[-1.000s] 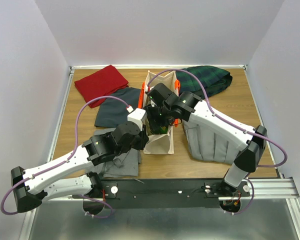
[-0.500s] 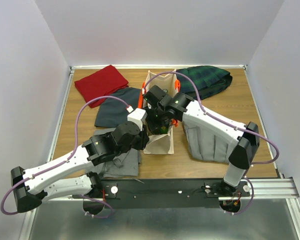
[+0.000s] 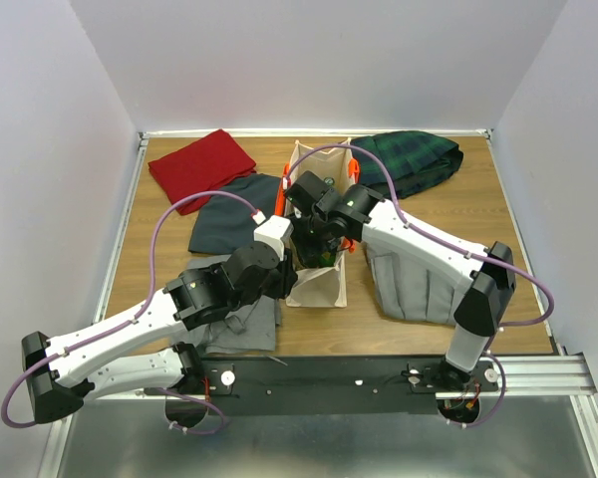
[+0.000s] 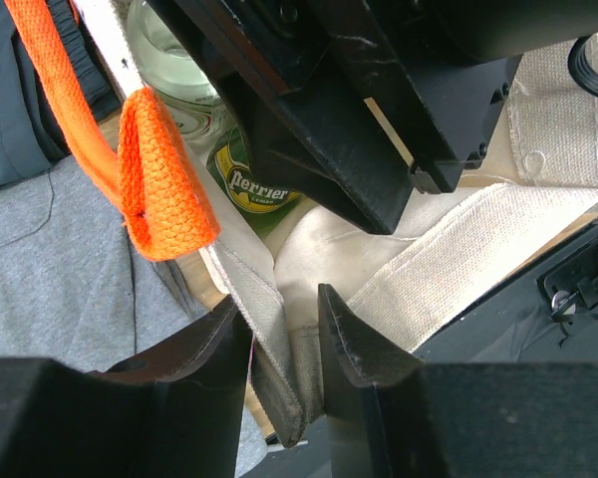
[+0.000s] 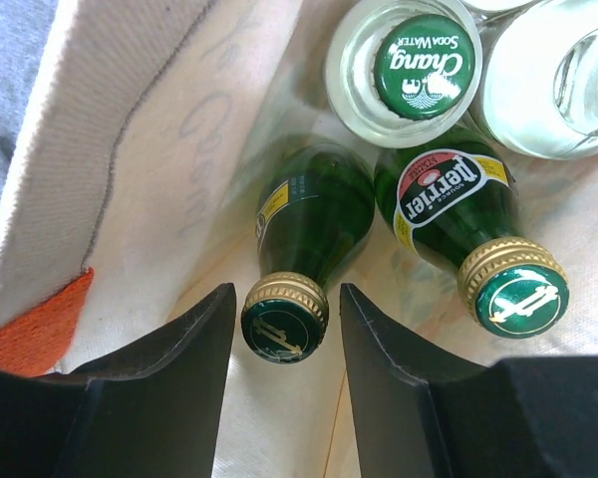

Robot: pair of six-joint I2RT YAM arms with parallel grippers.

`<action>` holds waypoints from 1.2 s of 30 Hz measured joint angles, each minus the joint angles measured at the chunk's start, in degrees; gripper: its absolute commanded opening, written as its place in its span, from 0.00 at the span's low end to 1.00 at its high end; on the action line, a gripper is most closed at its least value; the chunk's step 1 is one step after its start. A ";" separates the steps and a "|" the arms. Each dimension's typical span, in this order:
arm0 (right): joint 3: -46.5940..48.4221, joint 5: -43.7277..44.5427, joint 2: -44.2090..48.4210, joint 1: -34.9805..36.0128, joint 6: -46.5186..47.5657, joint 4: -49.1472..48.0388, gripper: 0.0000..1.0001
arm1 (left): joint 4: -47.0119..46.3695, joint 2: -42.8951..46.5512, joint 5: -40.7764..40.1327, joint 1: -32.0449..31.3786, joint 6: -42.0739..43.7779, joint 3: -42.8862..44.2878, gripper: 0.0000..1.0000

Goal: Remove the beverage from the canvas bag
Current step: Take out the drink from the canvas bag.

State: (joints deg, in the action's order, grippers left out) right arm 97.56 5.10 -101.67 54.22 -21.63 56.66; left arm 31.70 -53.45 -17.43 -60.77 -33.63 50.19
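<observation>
Reaching into the canvas bag (image 3: 317, 279) at table centre, the right gripper (image 5: 284, 329) has its jaws apart, straddling the gold-capped neck of a green Perrier bottle (image 5: 301, 239) without visibly touching it. The left gripper (image 4: 279, 344) is clamped on the bag's near rim, beside an orange handle (image 4: 149, 179).

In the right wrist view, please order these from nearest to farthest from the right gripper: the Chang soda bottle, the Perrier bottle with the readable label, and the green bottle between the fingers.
1. Green bottle: its gold-rimmed cap sits between the fingers of the right gripper.
2. Perrier bottle: just right of it, cap beside the right finger.
3. Chang soda bottle: farthest, at the top.
</observation>
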 measured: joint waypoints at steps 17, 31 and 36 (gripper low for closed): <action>-0.20 0.02 0.00 0.00 -0.22 0.22 0.41 | 0.11 -0.09 -0.17 0.00 -0.02 0.00 0.42; -0.24 0.02 0.00 0.04 -0.24 0.17 0.01 | 0.13 -0.07 -0.35 0.00 -0.02 0.00 0.42; -0.24 0.26 0.00 0.04 -0.28 0.15 0.01 | 0.13 -0.07 -0.37 0.00 -0.02 0.00 0.42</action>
State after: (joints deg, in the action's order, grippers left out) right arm 97.32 5.37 -101.67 54.26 -21.91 56.82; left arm 31.83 -53.52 -17.80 -60.77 -33.65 50.19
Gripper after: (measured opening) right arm 0.425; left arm 0.418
